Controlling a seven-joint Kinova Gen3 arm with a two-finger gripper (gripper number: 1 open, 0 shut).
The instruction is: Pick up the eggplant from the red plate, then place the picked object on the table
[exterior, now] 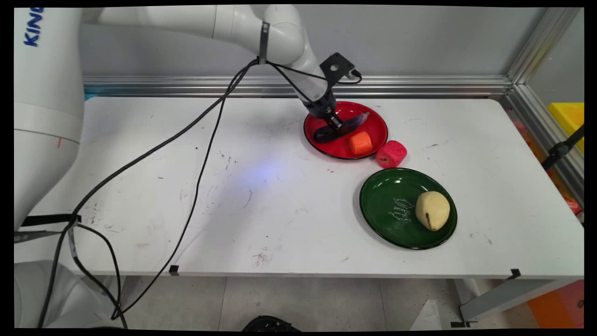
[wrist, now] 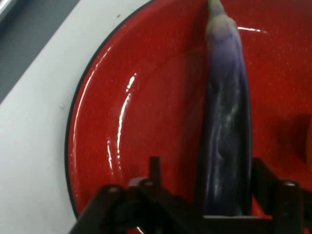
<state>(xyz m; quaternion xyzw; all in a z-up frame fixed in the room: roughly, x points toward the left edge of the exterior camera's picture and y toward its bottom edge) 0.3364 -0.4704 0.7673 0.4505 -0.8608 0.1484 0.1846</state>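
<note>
While the arm reached in from the upper left, its gripper (exterior: 334, 122) was down inside the red plate (exterior: 373, 122) at the far middle of the white counter (exterior: 280, 196), with its fingers closed around a long purple eggplant (exterior: 343, 127). From above, the eggplant lay slantwise across the plate, its dark rounded end toward the left rim and its paler, pointed end toward the upper right. In the hand view the eggplant (wrist: 226, 126) ran straight up between the black linkage of the gripper (wrist: 224, 207), and the glossy bottom of the red plate (wrist: 146, 107) filled most of the rest (whether the eggplant was resting on the plate or lifted just clear of it could not be told).

An orange carrot chunk (exterior: 361, 143) sat on the same plate, near its front rim and close to the eggplant. Just off the plate's front right edge, a pinkish-red round piece (exterior: 391, 153) stood on the counter. Nearer the camera lay a green plate (exterior: 387, 205) with pale lettering at its centre, and a yellowish pear (exterior: 433, 210) lay on its right half.
</note>
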